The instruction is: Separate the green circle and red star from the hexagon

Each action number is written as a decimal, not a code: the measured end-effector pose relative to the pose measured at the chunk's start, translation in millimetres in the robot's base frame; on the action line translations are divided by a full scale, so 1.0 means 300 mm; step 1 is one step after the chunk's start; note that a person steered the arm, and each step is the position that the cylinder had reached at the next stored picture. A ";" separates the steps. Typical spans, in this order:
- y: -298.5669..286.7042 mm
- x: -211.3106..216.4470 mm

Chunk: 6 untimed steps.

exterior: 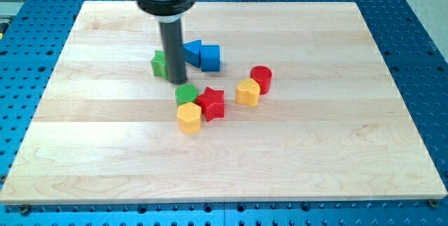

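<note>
The green circle [186,94], the red star [211,103] and a yellow hexagon [189,117] sit touching in a tight cluster near the board's middle. The circle is at the cluster's upper left, the star at its right, the hexagon at the bottom. My tip [176,80] comes down from the view's top and rests just above and left of the green circle, very close to it.
A green block [159,64] lies partly hidden behind the rod. A blue triangle [192,51] and a blue block [210,57] lie to the rod's right. A second yellow block [248,92] and a red cylinder [261,79] touch each other at the right. The wooden board [350,149] lies on a blue perforated table.
</note>
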State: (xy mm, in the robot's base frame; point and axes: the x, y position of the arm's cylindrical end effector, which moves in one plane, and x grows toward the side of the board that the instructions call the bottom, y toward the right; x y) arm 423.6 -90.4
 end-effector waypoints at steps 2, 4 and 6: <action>0.046 0.178; 0.361 0.216; 0.522 0.305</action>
